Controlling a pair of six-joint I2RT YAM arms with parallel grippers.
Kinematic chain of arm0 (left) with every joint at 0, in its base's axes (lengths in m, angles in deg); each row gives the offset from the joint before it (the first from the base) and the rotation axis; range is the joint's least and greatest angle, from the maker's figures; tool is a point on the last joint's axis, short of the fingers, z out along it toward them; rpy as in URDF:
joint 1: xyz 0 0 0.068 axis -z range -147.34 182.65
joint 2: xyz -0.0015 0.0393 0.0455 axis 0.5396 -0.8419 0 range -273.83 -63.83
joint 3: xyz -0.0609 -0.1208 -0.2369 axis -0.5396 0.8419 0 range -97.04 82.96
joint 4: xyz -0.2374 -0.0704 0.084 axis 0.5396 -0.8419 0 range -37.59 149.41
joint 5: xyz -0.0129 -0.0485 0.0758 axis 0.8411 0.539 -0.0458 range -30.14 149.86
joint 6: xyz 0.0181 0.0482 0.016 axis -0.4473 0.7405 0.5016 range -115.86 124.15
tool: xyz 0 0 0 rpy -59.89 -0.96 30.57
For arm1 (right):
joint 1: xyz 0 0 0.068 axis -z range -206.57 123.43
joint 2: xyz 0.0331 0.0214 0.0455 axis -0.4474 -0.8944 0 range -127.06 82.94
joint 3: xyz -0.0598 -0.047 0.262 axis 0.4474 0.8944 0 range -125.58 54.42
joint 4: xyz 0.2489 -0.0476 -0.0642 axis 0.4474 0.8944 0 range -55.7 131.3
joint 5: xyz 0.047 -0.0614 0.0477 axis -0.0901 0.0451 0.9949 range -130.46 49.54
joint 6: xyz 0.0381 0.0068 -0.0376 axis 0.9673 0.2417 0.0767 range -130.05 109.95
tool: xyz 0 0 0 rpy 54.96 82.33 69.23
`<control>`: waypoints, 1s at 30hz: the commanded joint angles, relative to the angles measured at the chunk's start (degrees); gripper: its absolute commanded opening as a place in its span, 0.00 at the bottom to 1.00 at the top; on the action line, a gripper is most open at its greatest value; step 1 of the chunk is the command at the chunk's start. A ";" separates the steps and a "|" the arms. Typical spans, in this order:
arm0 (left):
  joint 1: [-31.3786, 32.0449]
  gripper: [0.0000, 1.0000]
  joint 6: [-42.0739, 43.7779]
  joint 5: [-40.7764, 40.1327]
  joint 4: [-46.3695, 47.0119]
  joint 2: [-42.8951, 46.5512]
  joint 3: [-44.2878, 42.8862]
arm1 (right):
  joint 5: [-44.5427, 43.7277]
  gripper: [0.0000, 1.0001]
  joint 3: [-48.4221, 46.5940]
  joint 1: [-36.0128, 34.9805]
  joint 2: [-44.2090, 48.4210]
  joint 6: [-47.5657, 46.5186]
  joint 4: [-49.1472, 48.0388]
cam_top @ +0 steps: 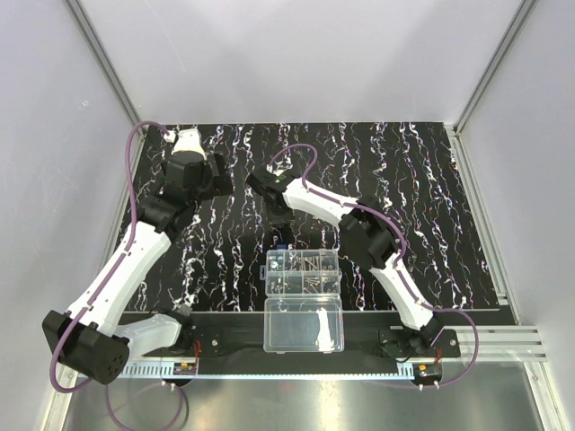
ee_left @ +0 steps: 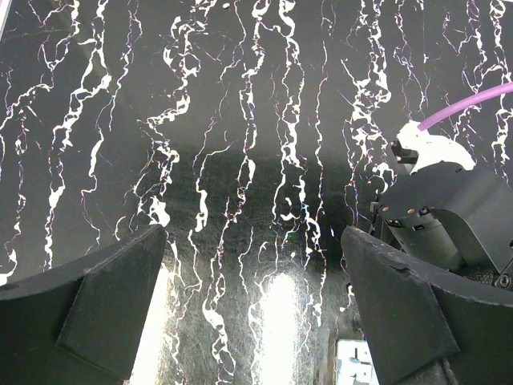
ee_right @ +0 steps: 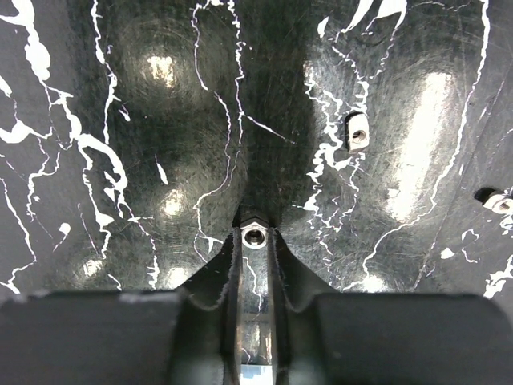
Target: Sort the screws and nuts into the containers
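A small silvery hexagonal nut [ee_right: 255, 235] lies on the black marbled mat, and the two fingertips of my right gripper [ee_right: 255, 237] press on it from both sides. In the top view the right gripper [cam_top: 277, 214] is down at the mat's middle, behind the clear organizer box. Two more nuts [ee_right: 357, 132] [ee_right: 495, 200] lie loose to the right. The containers [cam_top: 304, 272] hold several screws [cam_top: 312, 264]. My left gripper [ee_left: 255, 305] hangs open over bare mat, nothing between its fingers [ee_left: 112, 305].
The undivided clear lid half [cam_top: 304, 325] lies open at the mat's near edge. The right arm's wrist [ee_left: 449, 208] is close to the right of my left gripper. Metal frame rails [cam_top: 476, 215] border the mat on the right.
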 commanded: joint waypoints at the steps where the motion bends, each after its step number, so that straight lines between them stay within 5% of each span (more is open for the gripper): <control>1: 0.26 0.99 0.54 -1.52 2.51 1.27 -1.72 | -2.88 0.13 1.66 -0.35 -2.49 -0.12 0.66; 6: 0.17 0.99 0.63 -1.70 2.42 1.27 -1.72 | -3.66 0.01 1.39 -0.26 -0.92 -2.57 0.66; 18: 0.26 0.99 0.19 -0.56 2.77 2.50 -1.63 | 2.12 0.01 11.67 -1.67 18.59 -11.11 -4.71; 30: 0.26 0.99 -0.51 1.29 2.86 4.17 -1.72 | 5.82 0.01 23.96 -13.18 28.88 -9.44 -4.00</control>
